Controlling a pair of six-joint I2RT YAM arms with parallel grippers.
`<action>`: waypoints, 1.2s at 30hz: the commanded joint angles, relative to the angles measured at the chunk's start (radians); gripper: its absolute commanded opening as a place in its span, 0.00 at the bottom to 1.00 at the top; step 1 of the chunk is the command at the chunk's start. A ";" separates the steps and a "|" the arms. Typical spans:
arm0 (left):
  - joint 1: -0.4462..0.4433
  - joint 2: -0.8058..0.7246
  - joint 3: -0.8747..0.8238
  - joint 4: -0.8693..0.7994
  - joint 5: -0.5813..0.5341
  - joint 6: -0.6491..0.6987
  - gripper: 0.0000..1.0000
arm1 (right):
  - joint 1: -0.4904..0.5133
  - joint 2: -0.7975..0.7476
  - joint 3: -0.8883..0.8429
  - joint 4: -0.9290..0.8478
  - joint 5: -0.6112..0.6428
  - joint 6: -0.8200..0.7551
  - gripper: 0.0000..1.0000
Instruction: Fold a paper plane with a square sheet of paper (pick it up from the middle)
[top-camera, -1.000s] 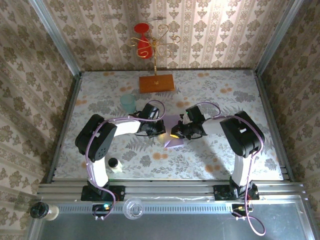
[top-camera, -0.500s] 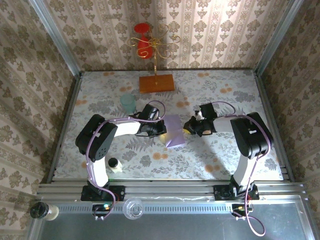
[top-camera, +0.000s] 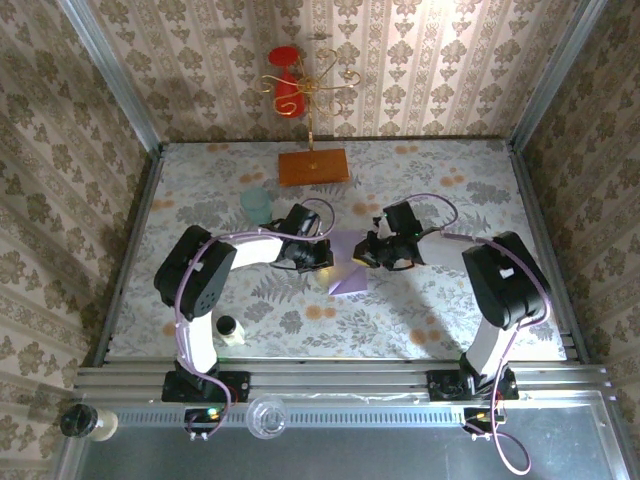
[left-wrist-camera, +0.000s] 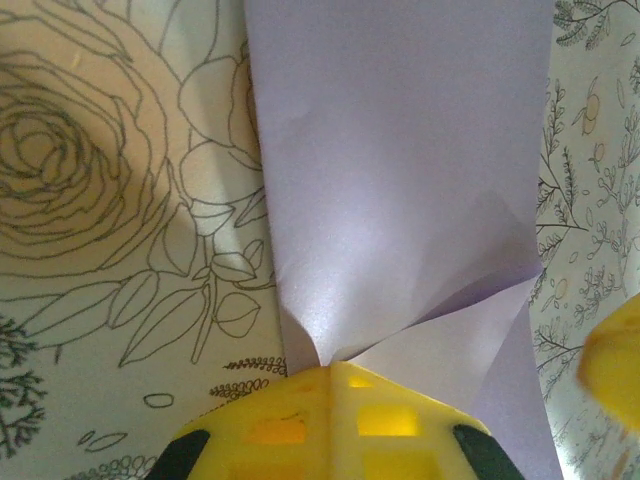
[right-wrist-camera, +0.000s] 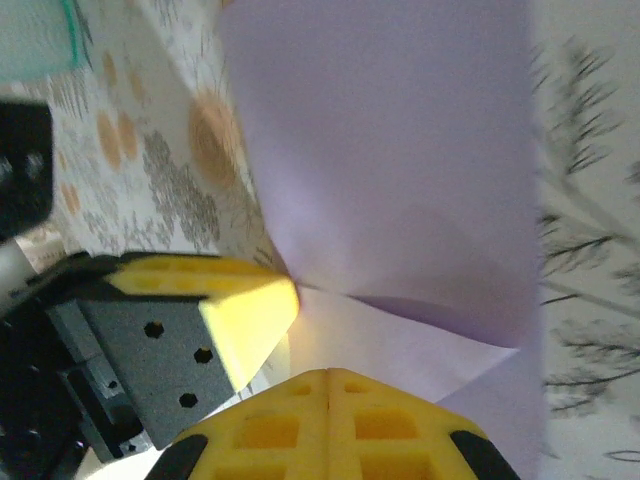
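Counter lay beneath the square sheet of paper; your left claw clamped its creased edge.

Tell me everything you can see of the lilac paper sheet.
The sheet of paper is thin, pale lilac and faintly glossy. It is partly folded: creases fan from one point and a flap lies doubled over. It lies mid-table on the floral cloth. The shut left gripper touches it at the fold; pinching or pressing, I cannot tell.
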 joint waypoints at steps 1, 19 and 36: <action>0.003 0.081 -0.022 -0.152 -0.047 0.051 0.00 | 0.028 0.047 0.052 -0.070 -0.042 -0.050 0.06; 0.010 0.102 -0.070 -0.209 -0.128 0.027 0.00 | -0.038 0.101 -0.022 -0.039 0.073 -0.002 0.05; 0.018 0.100 0.003 -0.217 -0.046 0.135 0.00 | -0.050 -0.052 -0.015 -0.069 0.049 -0.043 0.06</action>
